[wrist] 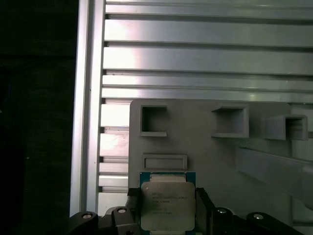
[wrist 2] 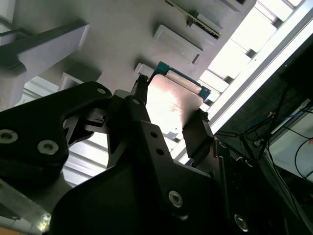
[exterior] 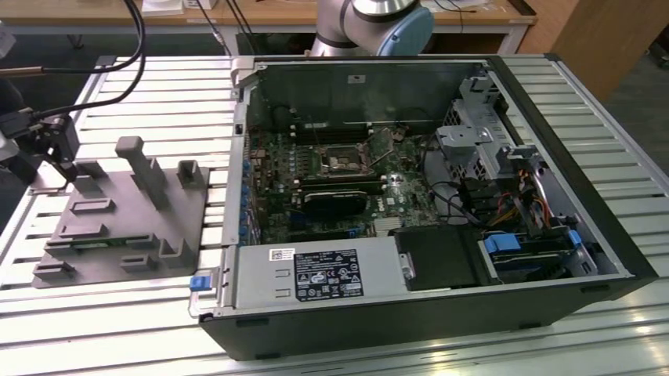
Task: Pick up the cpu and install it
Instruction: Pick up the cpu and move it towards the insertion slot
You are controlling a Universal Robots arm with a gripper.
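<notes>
The hand (wrist: 167, 197), a black two-fingered metal gripper, is clenched on the cpu (wrist: 167, 205), a small flat square chip with a shiny silver metal top and a green rim. In both wrist views one black finger (wrist: 133, 208) presses against one edge of the chip and the other finger (wrist: 203, 208) against the opposite edge, with the silver face turned towards the camera in the first wrist view. In the second wrist view the cpu (wrist 2: 173, 105) shows from another angle, seated between the fingers (wrist 2: 198, 132) of the hand (wrist 2: 171, 98), its green rim catching the light at the far edge. The chip sits over the pale grey plastic fixture block (wrist: 195, 142), just beside a low rectangular raised frame (wrist: 164, 161) on that block, and near two square open pockets further along it; whether the chip touches the block cannot be told. In the exterior view the hand (exterior: 63, 157) hangs at the view's far left, over the corner of the fixture block (exterior: 105, 227), which lies flat on the ribbed silver aluminium bench (exterior: 157, 94) with its upright posts pointing up. To the exterior view's right of the block, well apart from the hand, a black tower computer case (exterior: 418, 329) lies on its side with the cover off, the green motherboard exposed and its square black socket with a metal frame (exterior: 343, 162) near the middle.
</notes>
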